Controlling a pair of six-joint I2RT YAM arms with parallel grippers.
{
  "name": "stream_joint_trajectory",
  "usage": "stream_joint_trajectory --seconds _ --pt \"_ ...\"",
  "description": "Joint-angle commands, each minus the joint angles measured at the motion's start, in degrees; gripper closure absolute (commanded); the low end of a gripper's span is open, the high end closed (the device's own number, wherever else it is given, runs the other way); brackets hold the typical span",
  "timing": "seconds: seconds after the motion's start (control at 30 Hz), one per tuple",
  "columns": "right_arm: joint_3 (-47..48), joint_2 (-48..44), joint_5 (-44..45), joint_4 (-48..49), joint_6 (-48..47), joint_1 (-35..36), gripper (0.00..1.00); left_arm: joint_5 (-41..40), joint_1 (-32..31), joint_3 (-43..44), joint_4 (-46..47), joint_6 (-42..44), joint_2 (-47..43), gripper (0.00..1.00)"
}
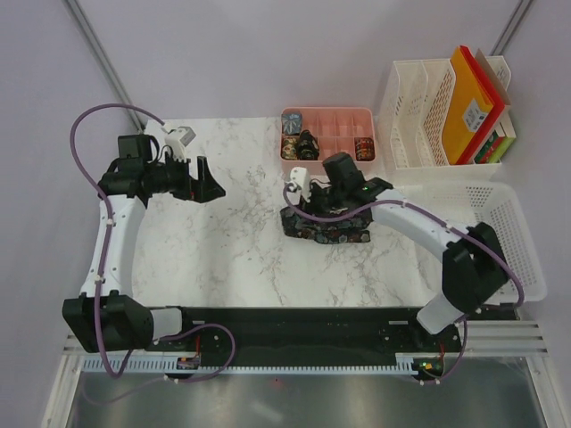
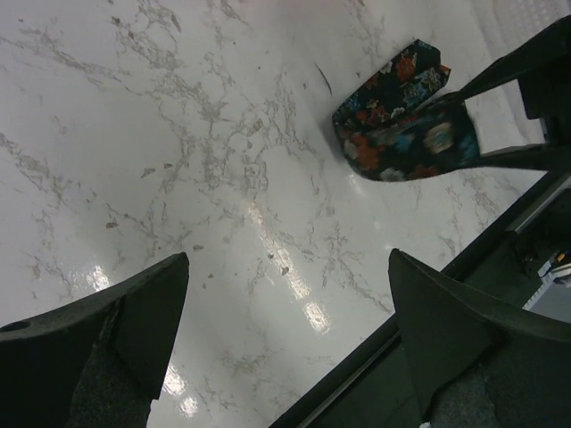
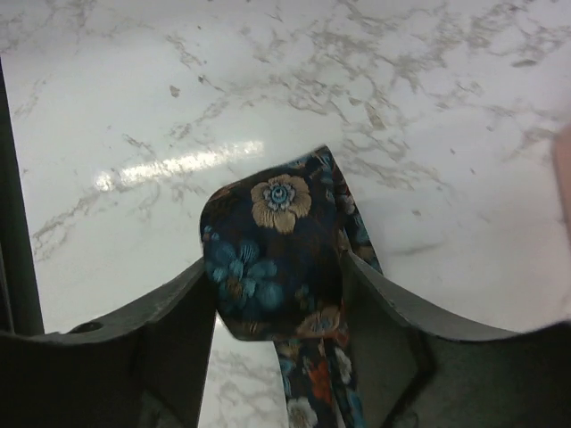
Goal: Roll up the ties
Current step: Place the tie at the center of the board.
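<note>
A dark tie with blue, tan and orange flowers lies partly rolled on the marble table, right of centre. My right gripper is opening around its rolled end; in the right wrist view both fingers flank the coil, and a strip of tie hangs below it. My left gripper is open and empty above the table's far left. In the left wrist view the jaws stand wide apart, and the tie shows far off. Rolled ties sit in the pink tray: grey-blue, dark, red-orange.
The pink compartment tray stands at the table's back edge. A white file rack with orange books is at the back right. A white mesh basket lies at the right. A black rail runs along the front edge.
</note>
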Motion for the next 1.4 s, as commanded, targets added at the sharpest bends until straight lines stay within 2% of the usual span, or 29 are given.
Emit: stream_joint_trajectory --seconds 0.0,0.03,0.1,0.17,0.27,0.33,0.37,0.4,0.43,0.47,0.53,0.57,0.6,0.67,0.77,0.87,0.93,1.07,1.37 --pt "9.5 6.2 7.3 8.4 6.3 5.6 0.22 2.8 1.9 -4.0 2.4 0.6 -2.5 0.0" --pt "13.5 7.4 7.7 7.4 7.3 5.5 0.16 3.4 2.6 -4.5 3.5 -0.1 -3.0 0.0" --pt "15.2 6.7 8.6 5.5 10.1 3.4 0.04 5.2 3.8 -4.8 5.2 -0.2 -3.6 0.0" --pt "13.9 3.3 7.3 5.4 13.6 0.2 0.02 10.4 3.6 -5.4 6.4 1.3 -4.0 0.0" --pt "9.1 -1.1 3.2 4.5 19.7 -7.9 0.02 11.4 0.0 -5.9 7.9 3.5 -3.6 0.0" --pt "4.4 -3.3 1.7 2.9 22.2 -13.8 0.08 6.8 -8.2 -6.2 10.1 6.1 -3.0 0.07" --pt "2.9 -3.6 2.5 2.2 22.8 -15.2 0.2 5.3 -14.6 -6.5 11.2 7.4 -2.7 0.09" --pt "0.4 -3.8 3.0 1.6 23.7 -18.1 0.27 2.6 -17.8 -6.7 13.8 8.4 -1.5 0.15" --pt "-0.7 -3.9 4.6 0.1 24.6 -19.5 0.39 1.7 -20.9 -6.9 15.2 9.6 -0.7 0.2" --pt "-1.4 -3.8 5.8 -0.7 25.4 -20.5 0.43 0.9 -26.7 -7.4 16.9 12.6 0.0 0.22" --pt "-3.2 -3.1 6.2 -3.0 26.2 -23.9 0.48 1.2 -31.8 -9.0 22.6 17.0 2.6 0.23" --pt "-3.6 -2.8 9.0 -3.9 26.2 -24.5 0.5 -0.3 -37.4 -9.3 24.9 20.1 4.1 0.24" --pt "-4.5 -2.2 10.4 -4.5 26.1 -25.4 0.5 -3.2 -39.9 -9.3 26.9 21.6 5.7 0.25" --pt "-5.2 -1.3 11.2 -6.0 25.5 -26.3 0.51 -4.3 -46.2 -7.2 29.7 26.4 12.2 0.25" --pt "-6.4 0.5 13.2 -6.7 25.6 -26.9 0.52 -4.7 -51.6 -1.3 31.3 30.4 22.2 0.23" --pt "-6.8 3.0 15.0 -6.9 25.7 -26.9 0.54 -5.7 -54.5 6.4 32.2 31.3 31.8 0.23" --pt "-7.0 5.3 16.1 -6.7 26.0 -26.9 0.55 -7.5 -55.6 10.3 32.7 32.6 35.2 0.23" --pt "-6.9 9.1 16.7 -5.8 27.6 -26.8 0.56 -9.9 -57.4 11.9 37.0 35.7 41.4 0.23" --pt "-8.2 13.9 18.2 0.8 34.2 -26.9 0.55 -13.5 -60.6 12.9 36.4 36.4 46.2 0.22"
